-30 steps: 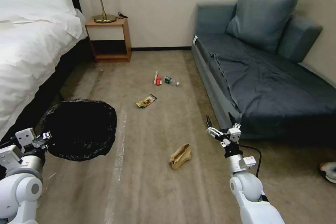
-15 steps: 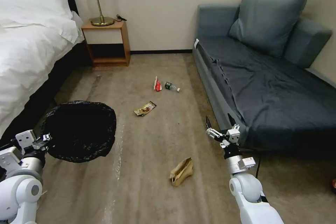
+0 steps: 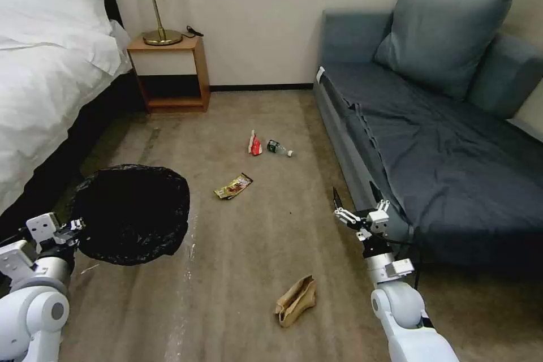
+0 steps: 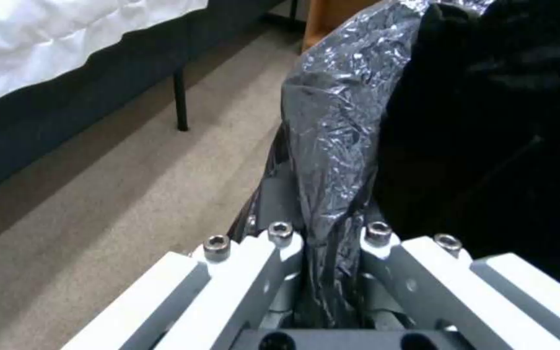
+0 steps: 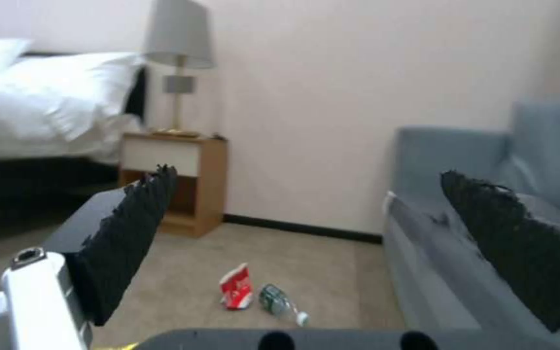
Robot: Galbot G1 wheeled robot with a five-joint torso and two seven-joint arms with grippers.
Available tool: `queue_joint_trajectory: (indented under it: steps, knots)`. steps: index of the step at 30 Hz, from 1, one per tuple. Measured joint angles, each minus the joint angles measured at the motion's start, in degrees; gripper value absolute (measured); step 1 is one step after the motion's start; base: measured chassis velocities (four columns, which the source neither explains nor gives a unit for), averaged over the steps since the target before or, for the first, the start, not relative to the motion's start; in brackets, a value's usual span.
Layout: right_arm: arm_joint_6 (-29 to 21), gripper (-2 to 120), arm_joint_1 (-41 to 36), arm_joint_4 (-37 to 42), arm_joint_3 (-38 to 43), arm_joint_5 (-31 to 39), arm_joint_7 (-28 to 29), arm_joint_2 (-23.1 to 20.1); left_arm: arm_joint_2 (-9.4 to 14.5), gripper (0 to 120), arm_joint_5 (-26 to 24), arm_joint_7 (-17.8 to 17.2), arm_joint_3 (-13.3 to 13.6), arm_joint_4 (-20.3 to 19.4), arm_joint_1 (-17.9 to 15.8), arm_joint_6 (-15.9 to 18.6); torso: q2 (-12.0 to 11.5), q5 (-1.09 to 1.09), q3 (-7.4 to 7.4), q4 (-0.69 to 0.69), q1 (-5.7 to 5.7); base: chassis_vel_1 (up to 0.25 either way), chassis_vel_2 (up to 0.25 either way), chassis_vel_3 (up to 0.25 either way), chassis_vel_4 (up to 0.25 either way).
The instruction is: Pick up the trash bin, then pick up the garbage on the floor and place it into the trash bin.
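jaws of my left gripper (image 4: 322, 272) pinch the trash bin (image 3: 131, 212) liner at eight o'clock; thin film could slip. right gripper (image 3: 355, 203) jaws spread, empty.

I can't read any text from here: the print on the red-and-white packet (image 3: 255, 144), bottle label (image 3: 275, 147) and snack wrapper (image 3: 233, 186) is too small.

arms: glossy white rounded shells, silver metal wrist cuffs | left gripper (image 3: 72, 225): white blocky links, four silver socket-head screws at the finger bases | right gripper (image 3: 355, 199): white-and-grey body, two black fingers (image 5: 124, 233) with rough textured pads | black cable looping beside the right wrist
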Motion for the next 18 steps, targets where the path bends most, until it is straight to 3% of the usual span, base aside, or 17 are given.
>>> queue_joint_trajectory:
  steps: [3, 5, 8, 10, 11, 14, 18]
  knots:
    - [-0.14, 100, 1.88, -1.63, -1.2, -2.07, -1.87, -2.88, 0.0, 4, 0.57, 0.07, 0.61, 0.28, -0.01, -0.13, 0.0, 0.01, 0.0, 0.02, 0.0, 0.0, 0.0, 0.0, 0.0]
    - [-0.05, 100, 4.1, -5.22, -2.89, -4.11, -5.95, -7.98, 0.05, 4, 0.87, 0.36, 2.02, 1.38, -0.54, -0.15, 0.0, 0.0, 0.0, 0.02, 0.0, 0.0, 0.0, 0.0, 0.0]
    - [0.27, 100, 5.11, -7.41, -3.72, -5.15, -9.19, -10.52, 0.12, 4, 0.44, 0.44, 2.74, 2.08, -0.96, 0.04, 0.0, 0.0, 0.0, 0.0, 0.0, 0.0, 0.0, 0.0, 0.0]
    - [1.52, 100, 7.74, -11.3, -5.42, -9.22, -18.49, -14.37, 0.11, 3, 0.51, 0.77, 3.17, 3.34, -1.35, 0.07, 0.0, 0.0, 0.0, -0.02, 0.0, 0.0, 0.0, 0.0, 0.0]
    - [1.52, 100, 7.74, -11.3, -5.42, -9.22, -18.49, -14.37, 0.11, 3, 0.51, 0.77, 3.17, 3.34, -1.35, 0.07, 0.0, 0.0, 0.0, -0.02, 0.0, 0.0, 0.0, 0.0, 0.0]
    - [6.49, 100, 13.29, -16.93, -9.71, -20.5, -27.55, -16.73, -0.22, 3, 1.28, 0.94, 3.51, 4.32, -1.36, 0.08, 0.0, 0.0, 0.0, 0.0, 0.0, 0.0, 0.0, 0.0, 0.0]
    - [9.26, 100, 17.43, -20.54, -13.26, -27.91, -30.16, -16.72, -1.01, 3, 2.28, 1.47, 3.96, 4.49, -1.14, 0.08, 0.0, 0.0, 0.0, 0.0, 0.0, 0.0, 0.0, 0.0, 0.0]
